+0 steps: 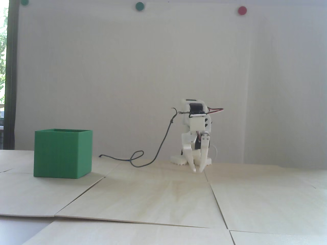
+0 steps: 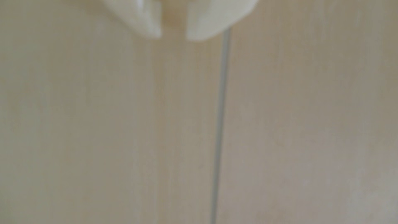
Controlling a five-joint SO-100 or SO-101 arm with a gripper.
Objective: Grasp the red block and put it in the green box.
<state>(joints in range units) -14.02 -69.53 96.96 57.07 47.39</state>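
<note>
The green box [image 1: 62,153] stands on the wooden table at the left of the fixed view, its top open. The red block shows in neither view. My white gripper [image 1: 198,170] points straight down far to the right of the box, tips just above the table in front of the arm's base. In the wrist view the gripper [image 2: 174,37] shows a narrow gap between its fingertips with only bare wood in it, so it is slightly open and holds nothing.
A dark cable [image 1: 158,150] loops over the table between the box and the arm. The table is made of pale wooden panels with seams [image 2: 219,129]. On the white back wall sit a red dot [image 1: 242,10] and a green dot [image 1: 139,6].
</note>
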